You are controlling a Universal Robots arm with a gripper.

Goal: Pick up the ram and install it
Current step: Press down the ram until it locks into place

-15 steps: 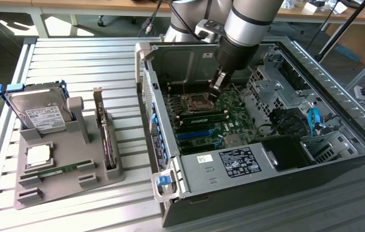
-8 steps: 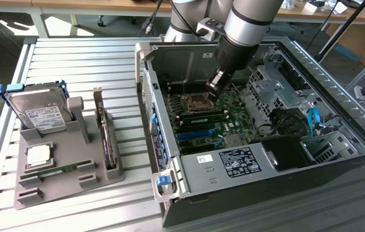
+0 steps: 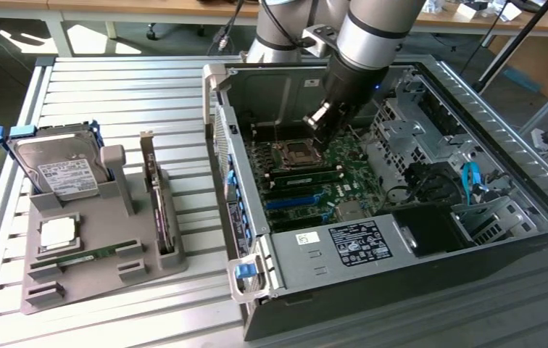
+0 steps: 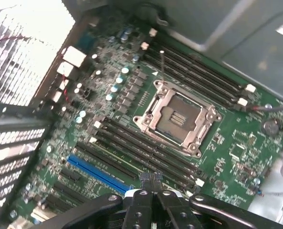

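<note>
- Ram (image 3: 88, 255) lies flat in a slot of the grey parts holder (image 3: 158, 270) on the slatted table (image 3: 109, 94), well apart from the gripper and outside the computer case (image 3: 506, 145). Nothing has lifted it yet.
- Gripper (image 4: 151, 179) hangs inside the open case, low over the green motherboard (image 4: 108, 109); in the wrist view its two fingertips (image 4: 146, 178) sit pressed together with nothing between them.
- Just ahead of the fingertips run the dark memory slots (image 4: 146, 152), and beyond those sits the open, bare processor socket (image 4: 177, 119). A second bank of memory slots (image 4: 198, 71) lies on the far side of that socket.
- In the exterior view the arm (image 3: 375, 29) reaches down past the case's upper wall, with the gripper over the socket area.
- Also on the holder, away from the gripper: a hard drive (image 3: 56, 170) standing upright, a small square processor chip (image 3: 59, 232) lying flat, and a dark expansion card (image 3: 161, 210) on edge.
- Risk one, as I judge it: the empty gripper is very near the board, so any drift downward or sideways could scrape the slot latches or the exposed socket contacts.
- Risk two: the case walls stand close around the arm, so leaving on a slanted path could clip a rim.
- Risk three: the ram is thin and lies low in its slot, so a grip off its middle could tilt it or let it slip.
- Risk four: the chip and the card sit near the ram, so a misaimed reach could close on the wrong part.
</note>
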